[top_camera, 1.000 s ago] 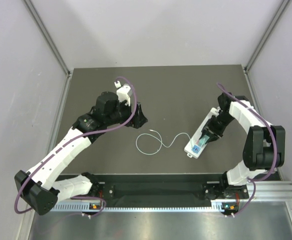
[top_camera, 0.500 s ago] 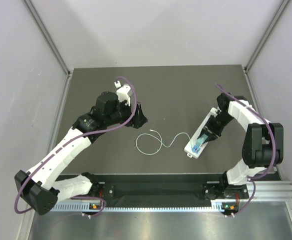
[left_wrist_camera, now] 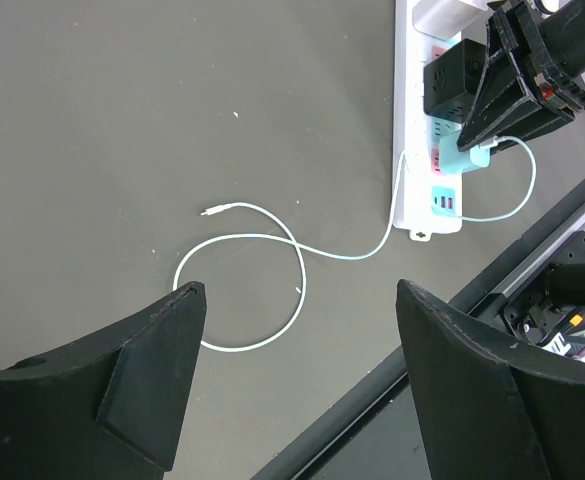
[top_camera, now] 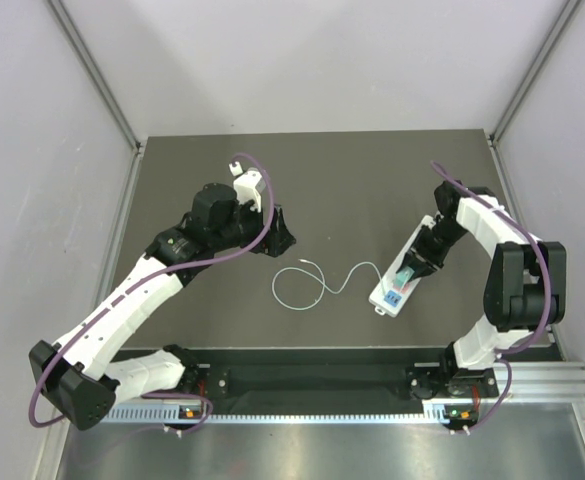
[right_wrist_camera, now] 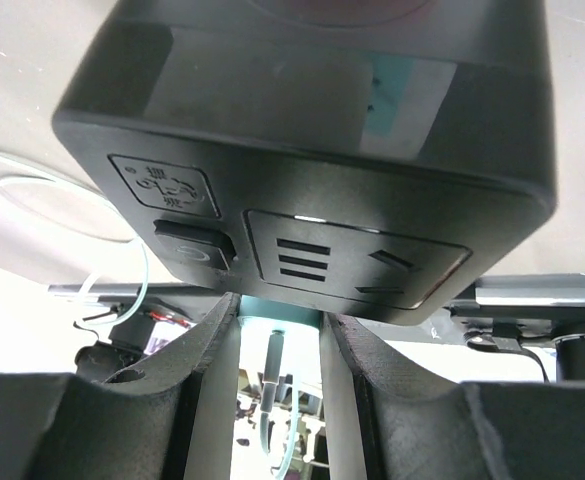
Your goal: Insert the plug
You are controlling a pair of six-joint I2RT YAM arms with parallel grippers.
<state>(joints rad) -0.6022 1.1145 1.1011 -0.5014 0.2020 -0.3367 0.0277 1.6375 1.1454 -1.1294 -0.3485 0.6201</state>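
A white power strip (top_camera: pixel 385 297) lies on the dark table at the right, with a black adapter (left_wrist_camera: pixel 450 84) plugged in. My right gripper (top_camera: pixel 415 264) is shut on a teal plug (top_camera: pixel 405 273) and holds it over the strip, just beside the adapter. In the right wrist view the plug (right_wrist_camera: pixel 280 312) sits between the fingers (right_wrist_camera: pixel 204 380), close under the adapter (right_wrist_camera: pixel 312 150). I cannot tell whether it is seated. Its thin pale cable (top_camera: pixel 307 285) loops across the table. My left gripper (top_camera: pixel 277 235) is open and empty, above the table left of the cable.
The left wrist view shows the cable loop (left_wrist_camera: pixel 272 260) on bare table, the strip (left_wrist_camera: pixel 409 130), the plug (left_wrist_camera: pixel 467 158) and the table's front rail (left_wrist_camera: pixel 532 290). Grey walls enclose the table on three sides.
My right gripper has shifted the teal plug a little along the strip toward the black adapter. The left arm has not moved.
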